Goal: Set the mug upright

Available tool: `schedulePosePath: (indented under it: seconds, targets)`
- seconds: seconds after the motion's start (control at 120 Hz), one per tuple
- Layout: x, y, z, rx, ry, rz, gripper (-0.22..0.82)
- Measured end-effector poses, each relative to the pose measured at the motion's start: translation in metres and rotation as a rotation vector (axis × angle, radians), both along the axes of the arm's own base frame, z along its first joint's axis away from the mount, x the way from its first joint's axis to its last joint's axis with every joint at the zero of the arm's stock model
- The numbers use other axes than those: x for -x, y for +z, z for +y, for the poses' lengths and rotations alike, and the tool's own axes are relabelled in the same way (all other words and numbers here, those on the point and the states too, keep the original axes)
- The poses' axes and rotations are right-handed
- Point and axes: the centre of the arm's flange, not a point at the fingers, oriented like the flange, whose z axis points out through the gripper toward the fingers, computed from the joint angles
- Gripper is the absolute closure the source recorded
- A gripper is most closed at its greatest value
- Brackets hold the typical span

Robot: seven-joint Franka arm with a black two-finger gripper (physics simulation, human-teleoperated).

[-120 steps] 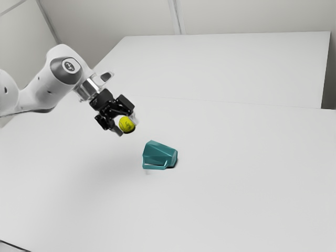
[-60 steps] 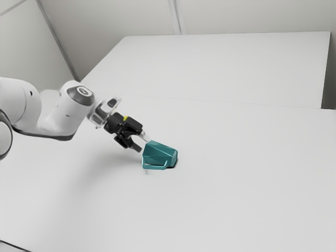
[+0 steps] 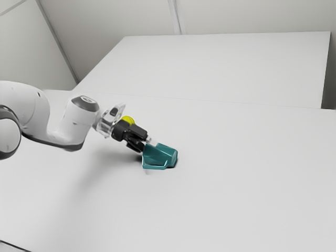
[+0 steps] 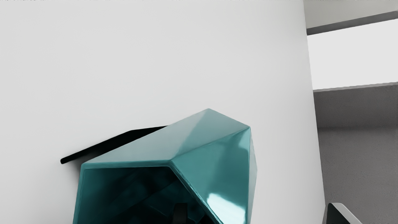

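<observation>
Just ahead of the open tool (image 4: pixel 258 212), the mug (image 3: pixel 160 156) lies sideways; an off-centre squeeze could roll it away.

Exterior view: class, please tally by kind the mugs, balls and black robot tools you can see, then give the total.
Glossy teal faceted mug, on its side: 1
Round yellow ball, partly hidden behind the tool: 1
Black two-finger tool: 1
Total: 3

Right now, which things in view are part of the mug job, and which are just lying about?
Job:
- teal mug, on its side
- gripper, open at the mug's mouth

Lying about:
- yellow ball, partly hidden behind the gripper
</observation>
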Motion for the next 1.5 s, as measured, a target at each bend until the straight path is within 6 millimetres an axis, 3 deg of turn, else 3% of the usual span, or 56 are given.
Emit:
schedulePosePath:
  seconds: [0.317,0.483,0.742,0.9,1.05,1.25,1.358,1.5]
  targets:
    - [0.000,0.005,-0.001,0.047,-0.032,-0.081,0.59]
    - [0.000,0.008,-0.001,0.052,-0.048,-0.129,0.71]
    - [-0.003,0.022,-0.011,0.035,-0.090,-0.208,0.76]
    - [-0.006,0.059,-0.034,-0.050,-0.164,-0.303,0.77]
    - [0.000,0.089,-0.059,-0.233,-0.288,-0.364,0.78]
    - [0.011,0.134,-0.103,-0.635,-0.525,-0.422,0.78]
    - [0.024,0.139,-0.120,-0.816,-0.581,-0.404,0.78]
    - [0.034,0.128,-0.116,-0.934,-0.523,-0.345,0.78]
